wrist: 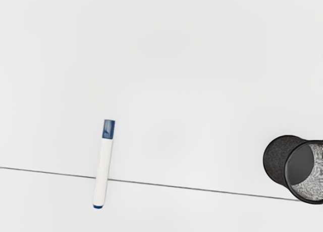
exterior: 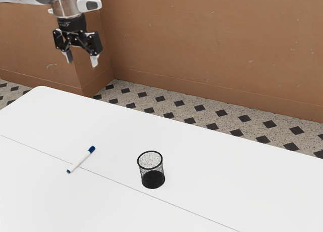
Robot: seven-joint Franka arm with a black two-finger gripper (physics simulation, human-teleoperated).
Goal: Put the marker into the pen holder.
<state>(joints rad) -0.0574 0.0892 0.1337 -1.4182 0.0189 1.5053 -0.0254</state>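
Exterior view: end effector hangs high above the desk, its two fingers apart, with open air between the tips. Brown wall behind; patterned floor beyond the desk's long far edge, which runs from a rounded corner at the exterior view's left down toward its right. Marker lies flat on the white top, outside the pen holder, its blue cap pointing toward that far edge. Its barrel crosses the thin seam. Pen holder, black mesh with a round dark rim, stands upright to the exterior view's right of the marker. Bare desk between the two, nothing touching either one's sides; wide open surface also between both things and the far edge.

Wrist view: marker again, blue cap, white barrel, small blue tail end, lying across the seam. Both long sides free, bare surface all around. Pen holder well apart from it, mouth open, part of the rim cut off by the view's border. Holder's base sits clear of the seam, on the side of it where the marker's cap lies.
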